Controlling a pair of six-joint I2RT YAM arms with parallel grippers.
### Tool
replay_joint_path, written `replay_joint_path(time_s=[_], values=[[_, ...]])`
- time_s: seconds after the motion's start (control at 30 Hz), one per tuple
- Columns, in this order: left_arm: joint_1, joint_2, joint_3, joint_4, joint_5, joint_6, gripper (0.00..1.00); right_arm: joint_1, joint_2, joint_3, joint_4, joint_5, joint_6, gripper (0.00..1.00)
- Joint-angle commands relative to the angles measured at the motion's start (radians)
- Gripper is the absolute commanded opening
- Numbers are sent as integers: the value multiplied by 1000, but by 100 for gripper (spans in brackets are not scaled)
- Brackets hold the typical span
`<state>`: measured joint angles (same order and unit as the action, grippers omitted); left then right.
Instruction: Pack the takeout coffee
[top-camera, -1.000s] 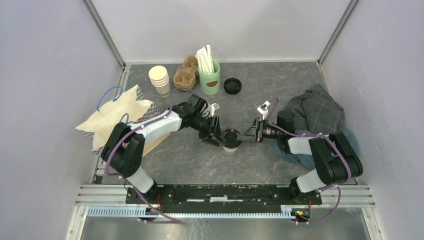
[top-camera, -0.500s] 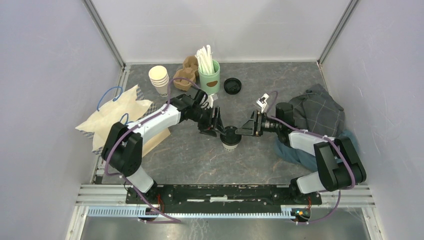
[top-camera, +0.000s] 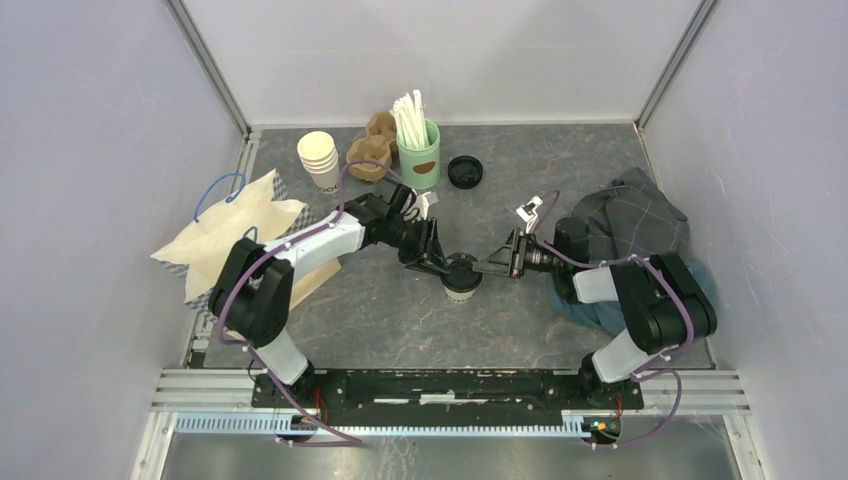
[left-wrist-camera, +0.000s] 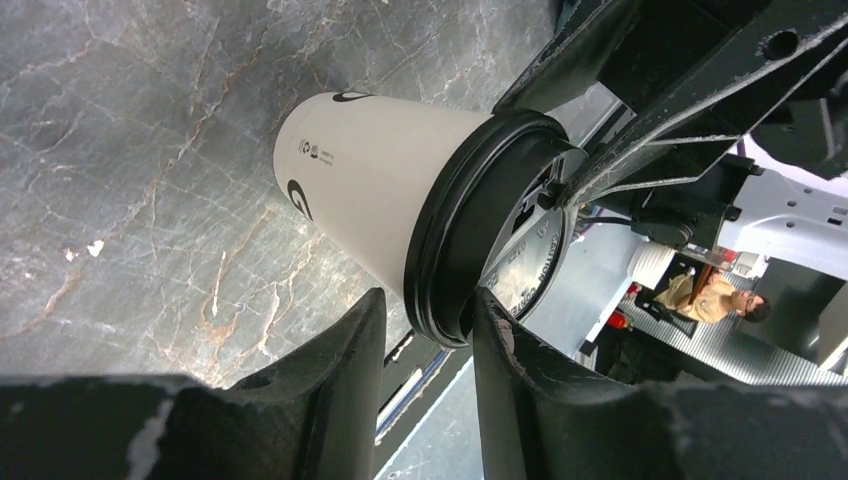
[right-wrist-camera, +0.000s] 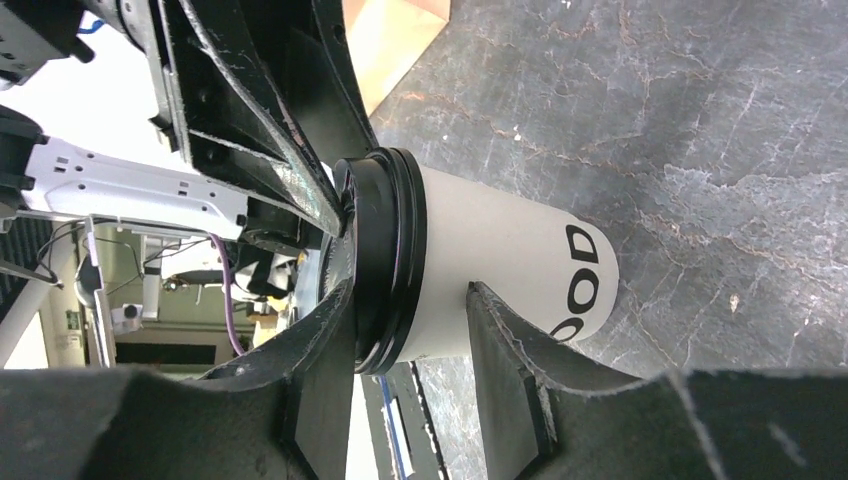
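1 coffee (top-camera: 461, 276) between left gripper (top-camera: 439, 268), right gripper (top-camera: 491, 266)

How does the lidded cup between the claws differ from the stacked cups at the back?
The takeout coffee has a black lid; the stacked cups have none. The takeout coffee is one cup; the stacked cups are several, nested. The takeout coffee stands between the left claw and right claw; the stacked cups stand untouched. Both are white, upright.

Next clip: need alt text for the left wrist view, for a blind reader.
A white paper takeout coffee with a black lid stands on a dark marbled table, seen sideways from close up. The two black fingers of the left gripper straddle the lid's rim, while the right gripper meets the lid from the opposite side.
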<state>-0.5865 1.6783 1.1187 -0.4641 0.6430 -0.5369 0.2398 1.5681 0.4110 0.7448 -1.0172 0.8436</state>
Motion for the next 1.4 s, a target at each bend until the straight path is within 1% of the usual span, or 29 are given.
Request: replay_joint_path(time_s=[0.0, 0.07, 0.1, 0.13, 0.17, 0.2, 0.23, 0.3, 0.33, 0.43, 0.5, 0.57, 0.6, 0.67, 0.7, 0.8, 0.9, 0.97, 1.07, 1.13, 1.23, 1.33, 1.37], values=[[5, 85, -113, -72, -239, 159, 38, 3, 134, -132, 129, 42, 1, 44], [5, 56, -103, -79, -226, 159, 38, 3, 83, -123, 110, 34, 19, 45], [5, 37, -83, -86, -212, 155, 38, 3, 45, -102, 49, 38, -6, 46], [5, 20, -58, -99, -195, 147, 40, 3, 2, -65, -61, 45, -48, 49], [5, 6, -24, -119, -177, 138, 43, 3, -32, -20, -170, 54, -87, 54], [5, -8, 8, -129, -159, 124, 48, 4, -64, 18, -250, 57, -125, 58], [5, -20, 43, -132, -136, 107, 58, 4, -88, 59, -323, 55, -148, 63], [4, -42, 73, -124, -93, 70, 67, 4, -116, 107, -419, 40, -182, 72], [5, -49, 78, -119, -72, 51, 70, 4, -127, 122, -463, 35, -197, 75], [5, -57, 67, -114, -33, 25, 73, 3, -149, 138, -570, 28, -269, 82], [3, -62, 42, -98, -4, 17, 74, 4, -162, 129, -573, 28, -276, 84], [-4, -61, 17, -82, 7, 15, 75, 3, -166, 107, -512, 31, -240, 84], [-5, -56, 6, -77, 3, 15, 74, 3, -163, 99, -488, 40, -219, 81], [-5, -44, -5, -59, -11, 16, 66, 5, -162, 75, -422, 52, -156, 68], [-5, -32, 1, -54, -22, 23, 62, 8, -173, 47, -353, 56, -102, 64], [-6, 5, 53, -53, -42, 46, 55, 25, -216, -35, -173, 90, 37, 56], [-5, 42, 110, -74, -73, 77, 54, 62, -245, -84, -99, 136, 104, 50], [-5, 73, 154, -102, -92, 104, 55, 97, -261, -118, -53, 174, 150, 49], [-5, 112, 207, -133, -108, 130, 59, 138, -286, -176, 25, 230, 228, 51], [-4, 119, 225, -138, -115, 136, 63, 140, -298, -187, 23, 236, 236, 53], [-4, 110, 244, -153, -136, 146, 71, 135, -322, -166, -59, 231, 199, 61], [-3, 87, 248, -190, -164, 167, 78, 111, -336, -87, -264, 227, 54, 72], [-2, 70, 244, -201, -169, 171, 80, 98, -329, -61, -312, 217, 12, 74]])
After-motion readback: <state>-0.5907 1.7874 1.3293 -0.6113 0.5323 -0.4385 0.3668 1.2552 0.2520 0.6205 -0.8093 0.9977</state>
